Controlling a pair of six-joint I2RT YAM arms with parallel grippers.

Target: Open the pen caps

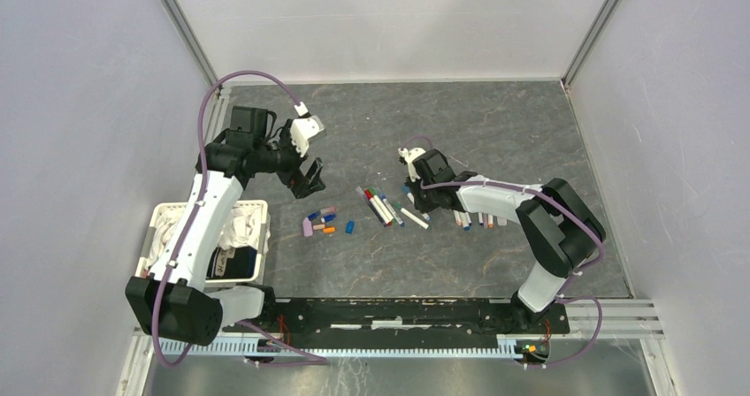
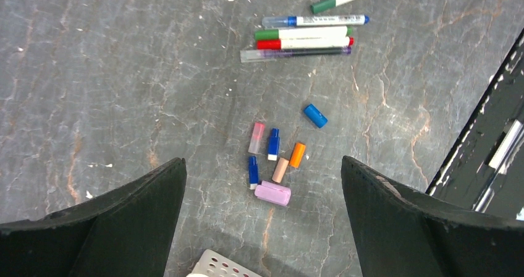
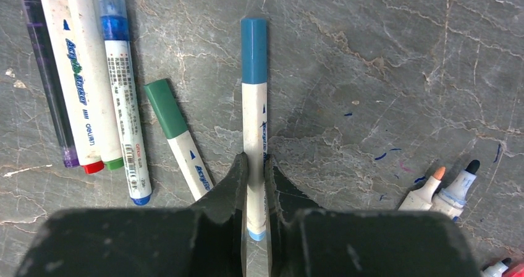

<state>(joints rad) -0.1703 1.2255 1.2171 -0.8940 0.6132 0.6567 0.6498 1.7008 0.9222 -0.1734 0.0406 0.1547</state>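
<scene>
The right tool [image 3: 255, 166] is closed narrowly on the white barrel of a pen [image 3: 254, 128], seen against the grey table [image 3: 371, 73]. The pen's blue cap [image 3: 254, 51] is on and points away from the tool. Five more capped pens [image 3: 92, 104] lie just beside it. The left tool [image 2: 262, 162] hangs spread wide, holding nothing, above a cluster of loose caps [image 2: 274, 144] in blue, orange, pink and lilac.

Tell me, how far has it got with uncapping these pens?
Partway. Done: loose caps lie piled, and uncapped pens show bare tips. In hand: the right arm's jaws pinch a blue-capped pen. Remaining: five capped pens beside it; the left arm's jaws hang open, empty.
</scene>
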